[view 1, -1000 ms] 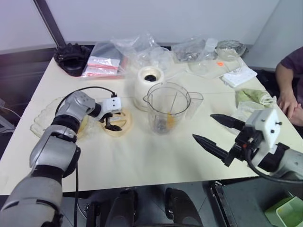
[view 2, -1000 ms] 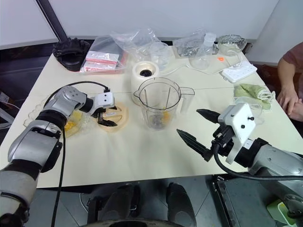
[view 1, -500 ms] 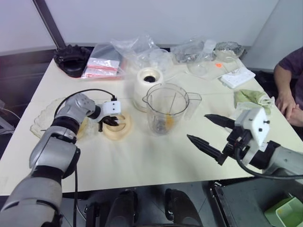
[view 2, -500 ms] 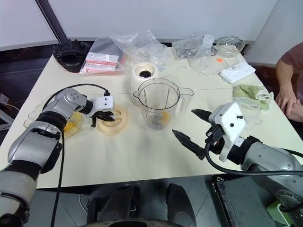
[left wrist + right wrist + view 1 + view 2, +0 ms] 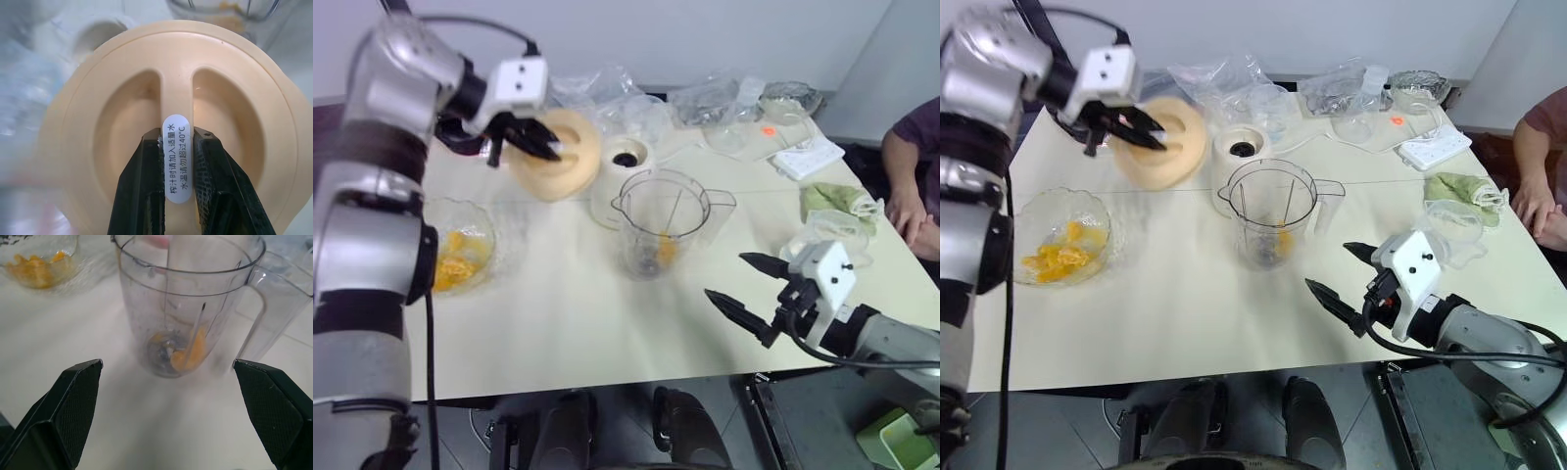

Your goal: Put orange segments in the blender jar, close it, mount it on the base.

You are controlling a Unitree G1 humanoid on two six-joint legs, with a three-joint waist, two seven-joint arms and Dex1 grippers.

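A: Where the table's near edge runs, what is seen?
B: The right gripper [image 5: 1340, 274] is held spread wide, empty. Beyond it the jar [image 5: 1269, 213] stands uncapped, segments [image 5: 188, 354] inside; more are left in a bowl [image 5: 1034, 217].
A: And farther?
B: The base [image 5: 1240, 155] is set behind. The lid [image 5: 551, 155] is pinched aloft by the left gripper [image 5: 177, 145].

The pale orange lid [image 5: 171, 122] hides most of the white base [image 5: 100, 34] in the left wrist view, and the clear bags beside it are a blur. The person's hand [image 5: 907, 211] is cut off by the picture's edge. The wrinkled clear bags [image 5: 1234, 83] at the table's far side let their contents show through.
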